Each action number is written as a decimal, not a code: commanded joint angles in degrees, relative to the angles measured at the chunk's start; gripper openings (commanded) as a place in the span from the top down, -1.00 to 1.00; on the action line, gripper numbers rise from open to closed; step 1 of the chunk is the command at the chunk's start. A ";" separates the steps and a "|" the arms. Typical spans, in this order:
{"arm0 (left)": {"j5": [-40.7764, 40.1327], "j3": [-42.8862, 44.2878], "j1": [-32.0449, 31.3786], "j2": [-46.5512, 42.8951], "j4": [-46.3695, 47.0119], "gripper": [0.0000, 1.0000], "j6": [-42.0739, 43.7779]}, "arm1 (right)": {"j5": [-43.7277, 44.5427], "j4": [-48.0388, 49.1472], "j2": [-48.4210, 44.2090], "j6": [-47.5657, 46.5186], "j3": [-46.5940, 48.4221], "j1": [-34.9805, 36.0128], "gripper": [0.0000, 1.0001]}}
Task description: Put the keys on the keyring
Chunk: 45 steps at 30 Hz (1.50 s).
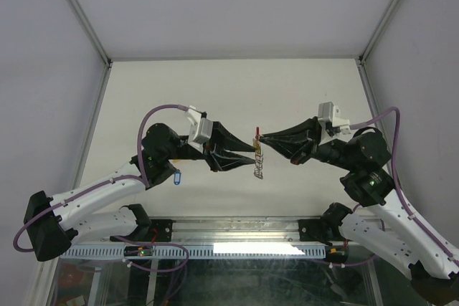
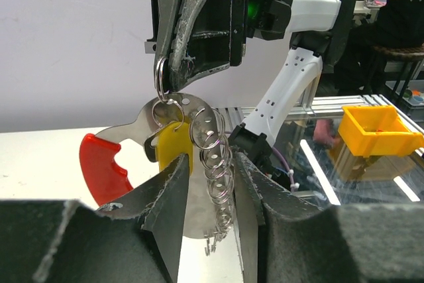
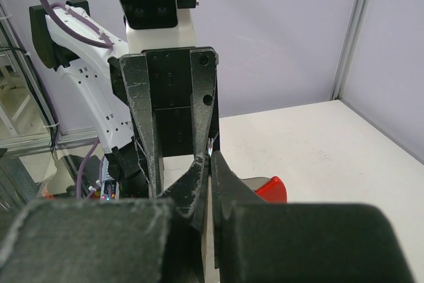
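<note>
Right gripper (image 2: 173, 74) has its black fingers pressed together on a small silvery ring at the top of the keyring (image 2: 142, 140), a flat silvery metal plate with a curved red plastic crescent (image 2: 99, 164) at its left end and a chain of silvery rings (image 2: 215, 164) hanging off its right part. The keyring hangs in the air between the two arms, above the near middle of the white table (image 1: 215, 91), the chain dangling below the red piece. Left gripper (image 2: 211, 167) faces the right one from the left; its felt-lined fingers (image 2: 173, 197) stand partly apart, with the plate and chain just beyond their tips, and whether they press on the plate cannot be told. A key's flat yellow plastic tag (image 2: 173, 150) lies against the plate just under the pinched ring, touching the left gripper's left finger. In the overhead view, a key with a blue plastic tag (image 1: 177, 176) lies just beside the left arm, well apart from the keyring
</note>
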 commanded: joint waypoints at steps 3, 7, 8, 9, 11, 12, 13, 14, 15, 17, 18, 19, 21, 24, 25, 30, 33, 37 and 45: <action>0.50 2.08 -0.62 -0.34 3.50 0.34 -0.89 | 0.99 1.69 -0.39 -1.08 0.54 0.13 1.00; -0.38 2.20 -0.62 -0.11 3.50 0.33 -1.33 | 1.22 1.18 -0.50 -1.17 0.54 0.12 1.00; -0.52 2.31 -0.62 -0.04 3.50 0.33 -1.44 | 1.33 1.05 -0.50 -1.26 0.56 0.12 1.00; -0.67 2.42 -0.62 0.07 3.52 0.33 -1.50 | 1.44 0.95 -0.48 -1.31 0.57 0.12 1.00; -0.64 2.63 -0.62 0.34 3.50 0.33 -1.65 | 1.73 0.72 -0.50 -1.43 0.58 0.13 1.00; -0.56 2.72 -0.62 0.48 3.50 0.32 -1.65 | 1.94 0.56 -0.50 -1.49 0.55 0.12 1.00; -0.55 2.81 -0.62 0.70 3.50 0.32 -1.69 | 2.17 0.45 -0.48 -1.52 0.64 0.12 1.00; -0.47 2.86 -0.62 0.88 3.55 0.32 -1.75 | 2.28 0.41 -0.50 -1.53 0.65 0.12 1.00; -0.51 2.95 -0.62 1.01 3.51 0.32 -1.83 | 2.33 0.34 -0.50 -1.53 0.70 0.12 1.00; -0.53 2.96 -0.62 1.24 3.52 0.31 -1.93 | 2.42 0.31 -0.43 -1.54 0.66 0.12 1.00; -0.54 3.08 -0.64 1.37 3.51 0.30 -2.01 | 2.39 0.27 -0.41 -1.55 0.71 0.12 1.00; -0.55 3.15 -0.63 1.48 3.51 0.30 -2.07 | 2.34 0.31 -0.41 -1.57 0.66 0.12 1.00; -0.63 3.22 -0.62 1.66 3.54 0.30 -2.11 | 2.29 0.31 -0.33 -1.61 0.65 0.12 1.00; -1.08 3.38 -0.62 1.84 3.46 0.30 -2.26 | 2.04 0.36 -0.14 -1.74 0.73 0.12 1.00; -1.22 3.46 -0.62 1.92 3.58 0.30 -2.35 | 1.93 0.35 -0.02 -1.78 0.74 0.12 1.00; -1.39 3.54 -0.62 2.21 4.73 0.34 -2.89 | 1.76 -0.33 0.08 -2.43 0.74 0.12 1.00; -1.44 3.43 -0.62 2.38 5.55 0.37 -3.39 | 1.91 -1.18 0.14 -2.98 0.91 0.12 1.00; -1.43 3.26 -0.62 2.64 6.57 0.41 -4.05 | 2.15 -2.38 0.20 -3.86 1.18 0.13 1.00; -1.69 3.47 -0.62 3.21 6.63 0.45 -4.39 | 2.79 -3.90 -0.13 -4.87 1.45 0.14 1.00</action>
